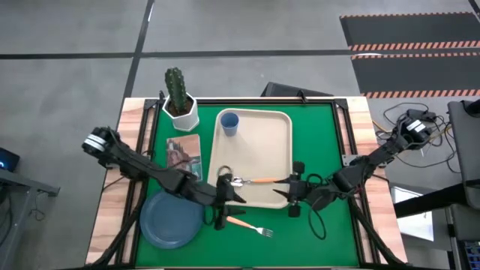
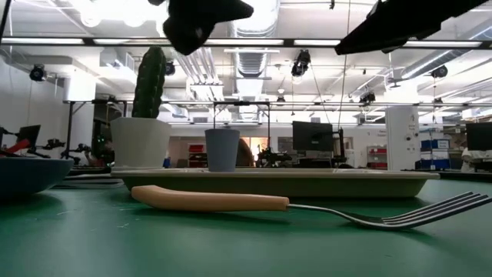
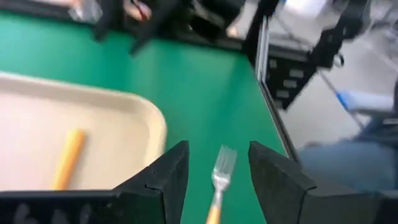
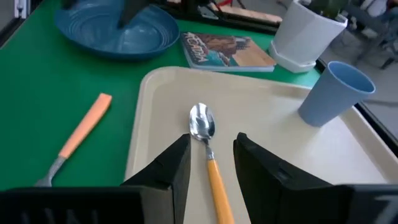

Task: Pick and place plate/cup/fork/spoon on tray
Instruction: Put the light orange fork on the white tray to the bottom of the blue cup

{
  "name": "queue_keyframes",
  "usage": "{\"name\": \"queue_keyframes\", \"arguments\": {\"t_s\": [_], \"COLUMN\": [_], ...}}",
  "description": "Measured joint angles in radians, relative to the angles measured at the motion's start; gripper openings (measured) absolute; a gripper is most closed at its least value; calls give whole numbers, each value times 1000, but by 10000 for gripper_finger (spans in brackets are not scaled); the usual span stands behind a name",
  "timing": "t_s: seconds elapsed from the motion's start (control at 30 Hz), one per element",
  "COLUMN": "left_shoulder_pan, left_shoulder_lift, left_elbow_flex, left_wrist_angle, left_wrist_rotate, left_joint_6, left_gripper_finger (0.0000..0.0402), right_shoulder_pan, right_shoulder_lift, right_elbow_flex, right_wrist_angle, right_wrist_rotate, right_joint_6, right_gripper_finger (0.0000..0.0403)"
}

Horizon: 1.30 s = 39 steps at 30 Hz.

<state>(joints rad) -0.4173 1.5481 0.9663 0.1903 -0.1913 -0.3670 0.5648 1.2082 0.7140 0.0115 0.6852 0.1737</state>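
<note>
The beige tray (image 1: 262,146) lies mid-table. The blue cup (image 1: 229,124) stands upright in its far left corner, and the orange-handled spoon (image 1: 255,181) lies flat near its near edge. The fork (image 1: 249,226) lies flat on the green mat in front of the tray. The dusty-blue plate (image 1: 172,219) rests on the mat at the near left. My left gripper (image 1: 225,212) hangs open above the fork's handle end, and the tines (image 3: 222,165) show between its fingers. My right gripper (image 1: 283,187) is open above the spoon's handle (image 4: 217,183), clear of it.
A white pot with a green cactus (image 1: 180,105) stands at the far left beside the tray. A book (image 1: 184,154) lies between the pot and the plate. Bare green mat lies to the right of the tray and the fork.
</note>
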Motion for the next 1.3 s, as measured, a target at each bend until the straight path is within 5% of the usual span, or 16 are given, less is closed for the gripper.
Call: {"name": "queue_keyframes", "arguments": {"t_s": [0.2, 0.43, 0.67, 1.3], "left_shoulder_pan": [-65, -107, -104, -100], "left_shoulder_lift": [135, 303, 432, 441], "left_elbow_flex": [248, 355, 368, 223], "left_wrist_angle": [-394, -427, -335, -321], "left_wrist_rotate": [26, 41, 38, -51], "left_joint_6": [-48, -74, -86, -176], "left_gripper_finger": [147, 147, 147, 145], "right_shoulder_pan": [0, 0, 0, 0], "right_shoulder_lift": [-21, -32, -30, -29], "right_elbow_flex": [-56, -79, -79, -80], "right_wrist_angle": [95, 102, 130, 129], "right_wrist_rotate": [3, 0, -2, -4], "right_joint_6": [-56, -77, -127, -130], "right_gripper_finger": [111, 107, 108, 103]}}
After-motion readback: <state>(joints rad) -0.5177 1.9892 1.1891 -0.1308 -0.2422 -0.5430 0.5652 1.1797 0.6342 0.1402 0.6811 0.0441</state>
